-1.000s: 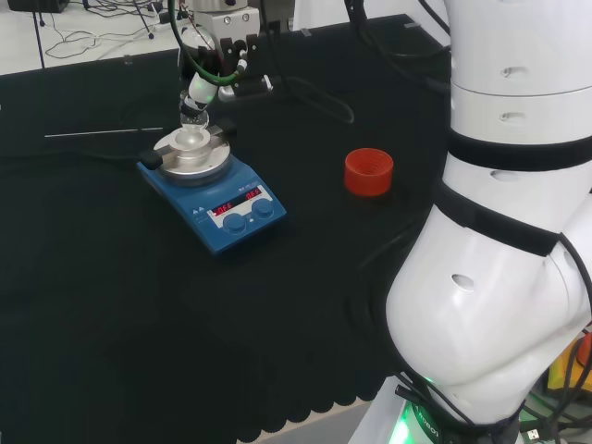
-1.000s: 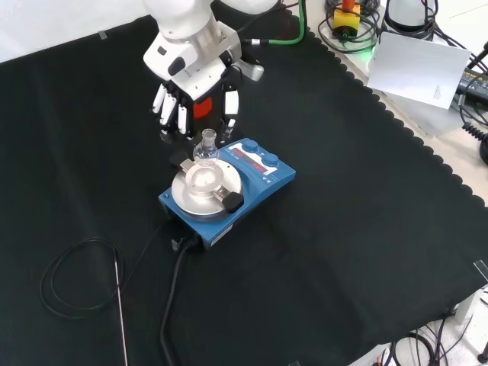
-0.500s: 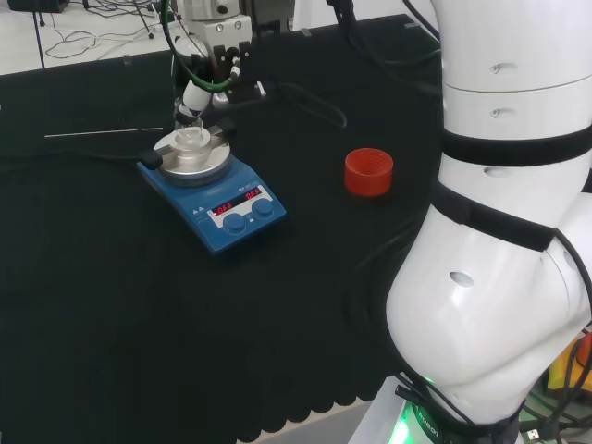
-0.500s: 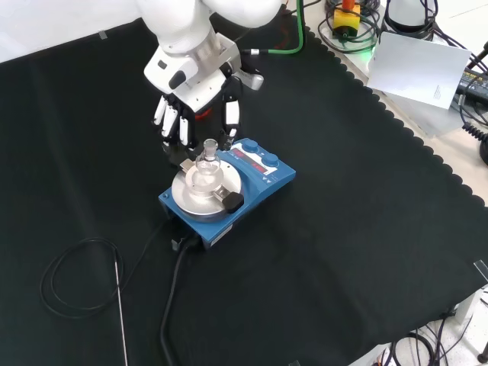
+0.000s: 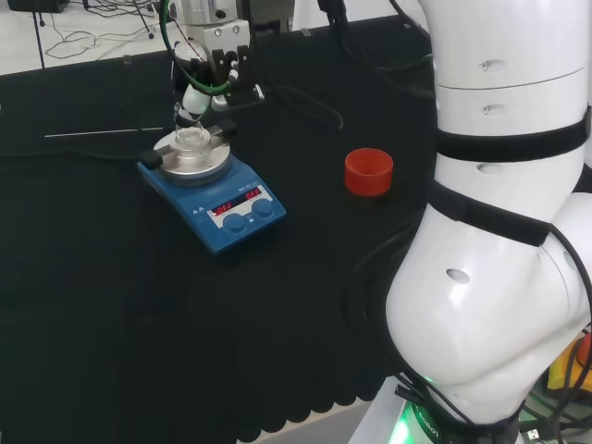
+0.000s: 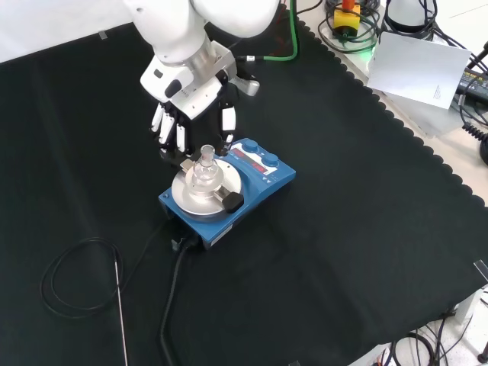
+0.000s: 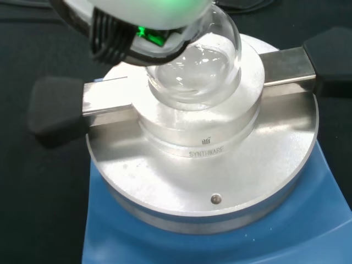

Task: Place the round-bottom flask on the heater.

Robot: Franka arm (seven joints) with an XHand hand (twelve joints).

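The clear round-bottom flask (image 6: 203,174) stands with its bulb in the hollow of the silver block on the blue heater (image 6: 263,179). In the wrist view the flask (image 7: 192,71) leans a little in the block (image 7: 220,181). The hand (image 6: 177,130) hangs just above and behind it, fingers pointing down, their tips at the flask's neck and pinching it. In the head view the hand (image 5: 194,95) sits over the flask (image 5: 191,137) and heater (image 5: 231,208). A blurred white part of the hand (image 7: 148,8) covers the neck in the wrist view.
A red ribbed ring (image 5: 369,171) stands to the right of the heater in the head view. A thin metal rod (image 6: 120,313) and a looped black cable (image 6: 69,282) lie near the front. The heater's power cable (image 6: 171,305) runs forward.
The hand has come down with the flask. The bulb, earlier just above the block, now rests in its hollow.
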